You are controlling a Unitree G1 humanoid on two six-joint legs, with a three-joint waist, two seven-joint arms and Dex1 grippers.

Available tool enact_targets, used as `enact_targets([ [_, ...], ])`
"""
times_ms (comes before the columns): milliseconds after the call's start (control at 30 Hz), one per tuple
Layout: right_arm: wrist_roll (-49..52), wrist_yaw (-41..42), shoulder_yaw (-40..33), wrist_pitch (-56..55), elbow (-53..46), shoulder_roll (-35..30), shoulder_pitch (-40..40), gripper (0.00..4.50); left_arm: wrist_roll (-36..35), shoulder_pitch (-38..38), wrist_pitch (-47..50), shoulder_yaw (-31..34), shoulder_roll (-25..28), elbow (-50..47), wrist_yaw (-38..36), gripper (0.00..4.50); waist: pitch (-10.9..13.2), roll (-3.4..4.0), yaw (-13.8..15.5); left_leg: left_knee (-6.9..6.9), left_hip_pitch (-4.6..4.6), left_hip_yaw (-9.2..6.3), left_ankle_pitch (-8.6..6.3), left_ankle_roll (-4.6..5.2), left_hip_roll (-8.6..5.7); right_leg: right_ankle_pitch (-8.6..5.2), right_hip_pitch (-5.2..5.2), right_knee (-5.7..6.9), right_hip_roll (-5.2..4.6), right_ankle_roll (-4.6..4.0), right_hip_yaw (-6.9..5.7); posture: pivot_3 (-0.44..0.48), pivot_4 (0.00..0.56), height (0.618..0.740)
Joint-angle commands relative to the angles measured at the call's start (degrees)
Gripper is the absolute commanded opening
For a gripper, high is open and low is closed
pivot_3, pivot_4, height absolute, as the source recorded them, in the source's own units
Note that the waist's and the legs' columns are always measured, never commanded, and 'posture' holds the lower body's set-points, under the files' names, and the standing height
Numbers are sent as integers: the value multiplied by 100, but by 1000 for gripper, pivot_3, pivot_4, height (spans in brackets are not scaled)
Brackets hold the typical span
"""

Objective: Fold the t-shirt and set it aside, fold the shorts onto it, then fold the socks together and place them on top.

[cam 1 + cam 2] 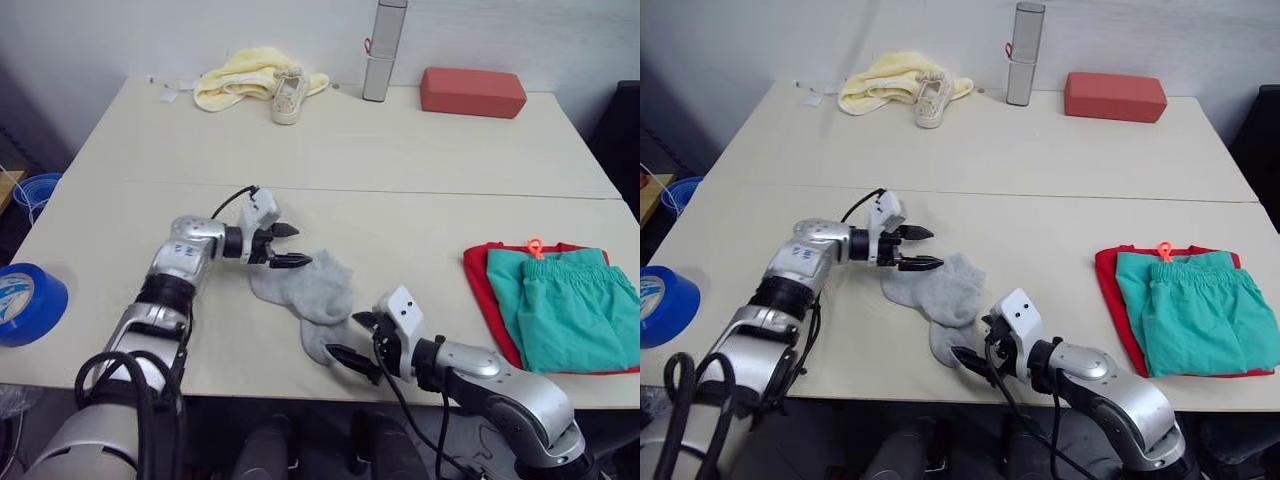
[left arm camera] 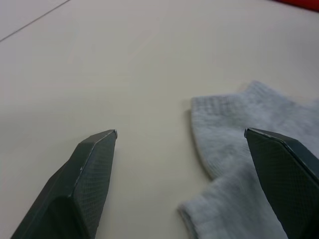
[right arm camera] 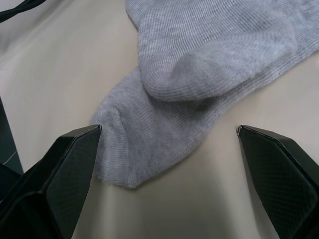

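Near the table's front edge my right gripper (image 1: 358, 336) sits spread wide at the toe end of the socks (image 1: 318, 290), which lie overlapped but unfolded. At their far end my left gripper (image 1: 288, 246) is spread too, holding nothing. Off to my right, the shorts (image 1: 565, 305) lie folded on the t-shirt (image 1: 482, 282); only the socks remain, I judge.
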Motion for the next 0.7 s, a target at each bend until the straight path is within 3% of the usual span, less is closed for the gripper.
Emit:
enact_targets([
  [33,-223,-190,117,288,2,-48,26,4500,286,-346,-209,-59,-192,582,56,4294,-2,-4,9,1,0,0,0,0,0,0,0,0,0,0,-1,0,150,740],
  [200,-131,-203,125,602,-91,15,25,4500,546,-546,-299,-125,-496,1004,-36,4294,-10,-14,20,13,2,-4,-3,5,1,0,5,5,-3,0,0,0,150,740],
  [233,-132,-218,144,657,-91,37,7,4310,576,-552,-309,-124,-516,1030,-79,4115,-10,-16,19,14,3,-5,-5,7,1,0,7,5,-4,0,-1,0,150,740],
  [333,-182,-219,241,755,-55,39,-56,3501,630,-527,-404,-105,-564,1042,-155,3383,-11,-16,17,15,2,-7,-6,8,1,0,7,5,-8,0,0,0,150,740],
  [667,-301,-82,325,868,13,-33,-107,34,808,-186,-476,-240,-630,762,-489,207,-11,-16,7,15,2,-6,-10,6,2,-1,7,4,-5,-1,-2,0,150,740],
  [700,-307,-62,319,860,18,-45,-102,0,809,-101,-449,-243,-611,692,-505,32,-12,-15,7,15,2,-6,-10,6,2,-1,7,4,-5,-1,-2,0,150,740],
])
